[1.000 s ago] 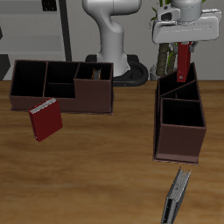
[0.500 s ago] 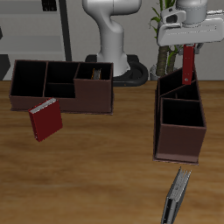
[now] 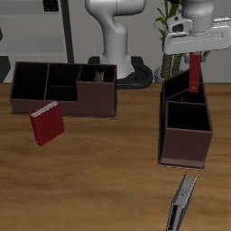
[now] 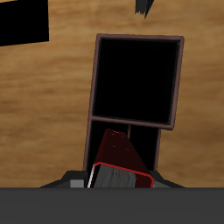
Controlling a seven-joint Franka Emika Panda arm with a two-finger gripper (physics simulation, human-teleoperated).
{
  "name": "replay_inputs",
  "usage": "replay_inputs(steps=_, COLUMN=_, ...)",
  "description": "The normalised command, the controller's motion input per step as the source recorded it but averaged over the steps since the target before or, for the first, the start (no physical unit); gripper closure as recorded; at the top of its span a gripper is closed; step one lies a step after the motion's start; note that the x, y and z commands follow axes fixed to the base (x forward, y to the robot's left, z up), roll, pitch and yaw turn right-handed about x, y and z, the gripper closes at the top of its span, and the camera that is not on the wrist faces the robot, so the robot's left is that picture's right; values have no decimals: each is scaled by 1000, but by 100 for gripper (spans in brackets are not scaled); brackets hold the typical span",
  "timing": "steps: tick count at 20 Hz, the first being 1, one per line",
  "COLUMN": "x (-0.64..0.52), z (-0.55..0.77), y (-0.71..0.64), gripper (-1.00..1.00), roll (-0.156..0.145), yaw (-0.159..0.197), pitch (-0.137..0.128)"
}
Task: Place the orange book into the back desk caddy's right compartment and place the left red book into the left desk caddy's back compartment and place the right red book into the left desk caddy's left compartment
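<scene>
My gripper (image 3: 195, 54) is shut on the left red book (image 3: 195, 74) and holds it upright, with its lower end at the rim of the back section of the left desk caddy (image 3: 185, 135). In the wrist view the book (image 4: 118, 156) hangs below my gripper (image 4: 121, 175), over the dark caddy (image 4: 179, 83). The right red book (image 3: 47, 124) stands upright in front of the back desk caddy (image 3: 36, 101). A thin book edge (image 3: 97, 75) shows inside that caddy's tall end section; I cannot tell its colour.
A thin grey object (image 3: 183, 203) lies on the table near the front edge, in front of the left desk caddy. The robot's white base (image 3: 117, 45) stands behind the caddies, with a plant (image 3: 167, 54) beside it.
My gripper has come down a little with the red book, bringing its lower end closer into the caddy's back section. The other book and both caddies have not moved.
</scene>
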Motion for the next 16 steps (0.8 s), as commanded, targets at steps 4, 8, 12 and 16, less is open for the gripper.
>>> replay_inputs(steps=4, x=19, z=-104, y=6, gripper=100, roll=11, yaw=50, pitch=-15)
replay_inputs(steps=8, x=-11, z=-158, y=18, gripper=100, roll=-12, yaw=31, pitch=-3)
replay_inputs(steps=12, x=31, z=-225, y=42, gripper=100, roll=8, yaw=1, pitch=31)
replay_inputs(steps=16, x=86, z=-274, y=50, gripper=100, roll=11, yaw=7, pitch=42)
